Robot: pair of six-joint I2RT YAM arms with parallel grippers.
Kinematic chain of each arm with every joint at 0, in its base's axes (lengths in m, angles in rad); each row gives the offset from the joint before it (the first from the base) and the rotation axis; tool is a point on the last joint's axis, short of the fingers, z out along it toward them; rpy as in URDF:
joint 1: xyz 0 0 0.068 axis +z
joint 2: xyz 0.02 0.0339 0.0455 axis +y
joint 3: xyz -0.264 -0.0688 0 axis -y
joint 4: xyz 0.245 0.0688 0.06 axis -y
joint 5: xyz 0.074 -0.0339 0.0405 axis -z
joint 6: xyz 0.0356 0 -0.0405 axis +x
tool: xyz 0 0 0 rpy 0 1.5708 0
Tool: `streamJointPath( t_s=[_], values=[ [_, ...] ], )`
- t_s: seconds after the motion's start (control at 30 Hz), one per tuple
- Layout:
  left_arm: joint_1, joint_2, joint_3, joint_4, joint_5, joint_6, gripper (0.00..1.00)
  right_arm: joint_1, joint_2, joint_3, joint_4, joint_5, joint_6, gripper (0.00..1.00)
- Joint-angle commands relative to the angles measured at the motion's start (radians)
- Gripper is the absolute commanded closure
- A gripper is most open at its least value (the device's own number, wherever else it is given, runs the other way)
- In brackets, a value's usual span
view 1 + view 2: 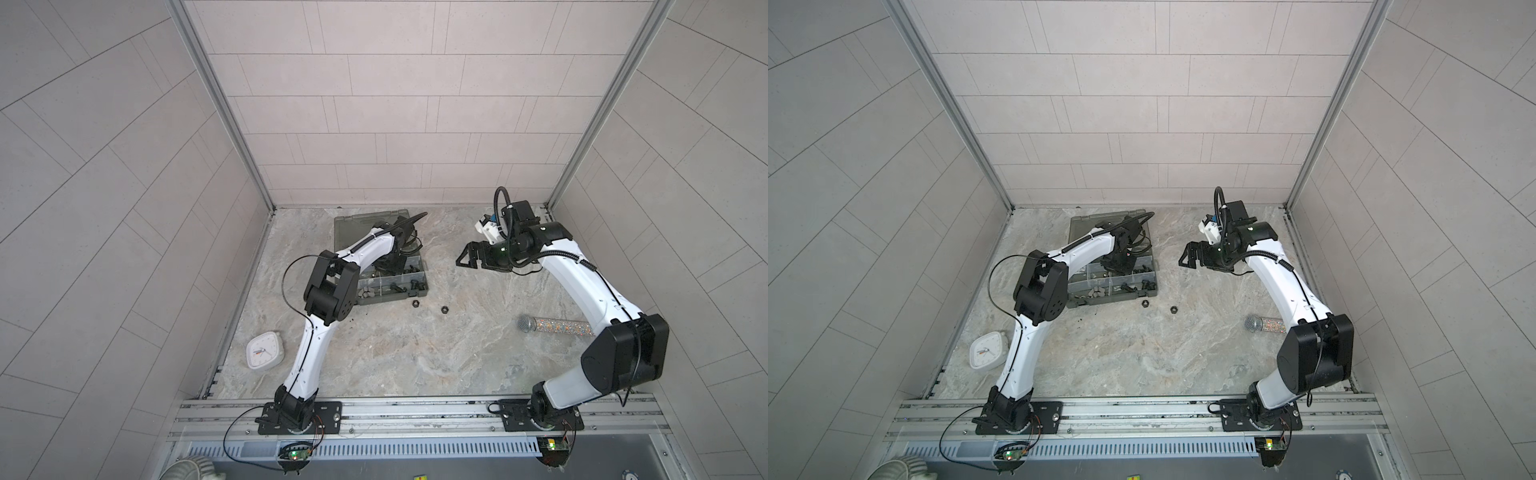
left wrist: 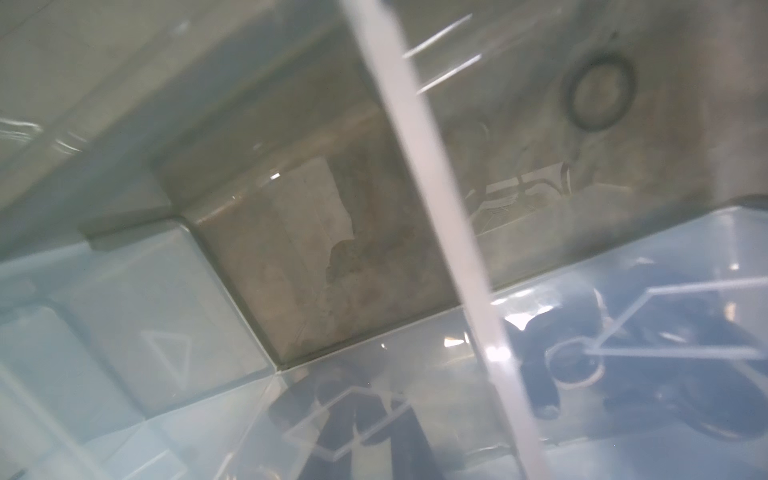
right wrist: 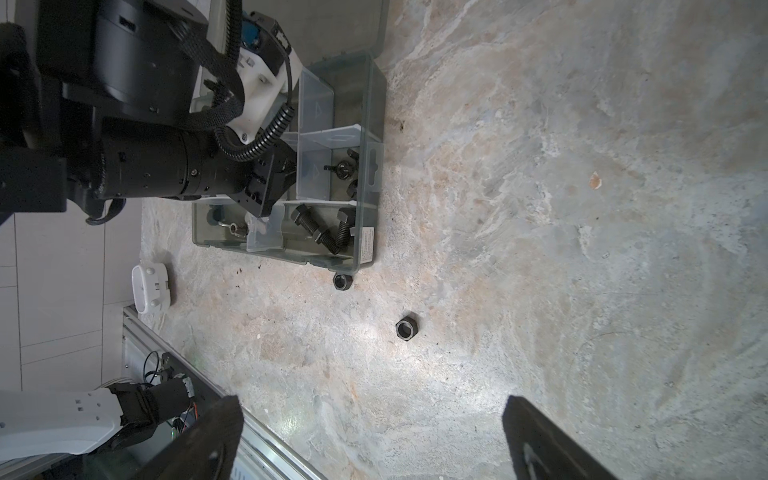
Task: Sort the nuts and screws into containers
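Note:
The smoky-grey case [image 1: 423,286] [image 1: 1153,286] lies open at the back left, its containers split by pale dividers [image 2: 436,208]. My left gripper [image 1: 388,268] [image 3: 259,208] reaches down into it. In the left wrist view its dark fingers [image 2: 332,436] show only blurred through translucent plastic, so I cannot tell their state. Black screws [image 3: 324,232] lie in one corner compartment, and winged nuts [image 3: 345,170] in the one beside it. Two black hex nuts [image 1: 414,304] [image 1: 444,309] [image 3: 343,282] [image 3: 407,330] rest on the table in front of the case. My right gripper [image 1: 467,259] [image 3: 374,440] hovers open and empty, right of the case.
A glittery-handled microphone [image 1: 555,325] [image 1: 1264,323] lies at the right beside the right arm. A white clock [image 1: 264,350] [image 3: 151,289] sits at the front left next to the left arm. The case lid [image 1: 353,232] lies flat behind the compartments.

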Motion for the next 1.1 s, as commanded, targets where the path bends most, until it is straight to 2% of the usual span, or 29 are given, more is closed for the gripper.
streamJointPath(
  t_s=[0.0,0.23,1.07],
  values=[
    [0.016,0.069,-0.045,-0.119,-0.007,0.018,0.82,-0.008,-0.038,-0.011,-0.005,0.009,0.002,0.01],
    [0.016,0.054,-0.040,-0.133,-0.007,0.019,0.87,-0.014,-0.045,-0.019,-0.003,0.005,0.002,0.01],
    [0.009,-0.024,0.095,-0.216,0.006,0.031,0.90,-0.015,-0.061,-0.047,0.032,-0.013,0.024,0.01]
  ],
)
